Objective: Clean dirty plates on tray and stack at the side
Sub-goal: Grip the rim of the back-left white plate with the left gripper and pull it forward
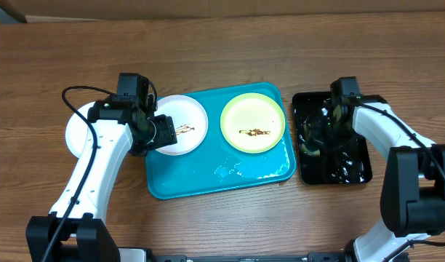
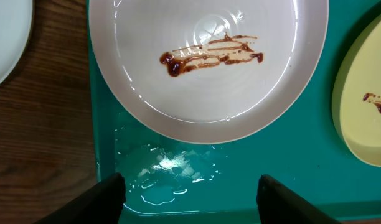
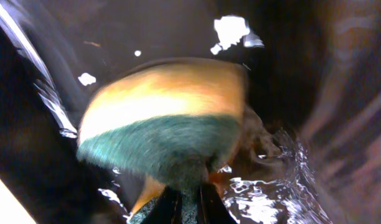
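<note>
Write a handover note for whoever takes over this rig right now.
Left gripper: open, empty, above the blue tray beside the smeared white plate.
Right gripper: shut on a sponge in the wet black tray.
Plates: the white plate and a smeared green plate lie on the blue tray; a second white plate sits on the table to its left, clean where visible.
Done: apparently that one plate.
Left: wipe both smeared plates, stack them with it.
</note>
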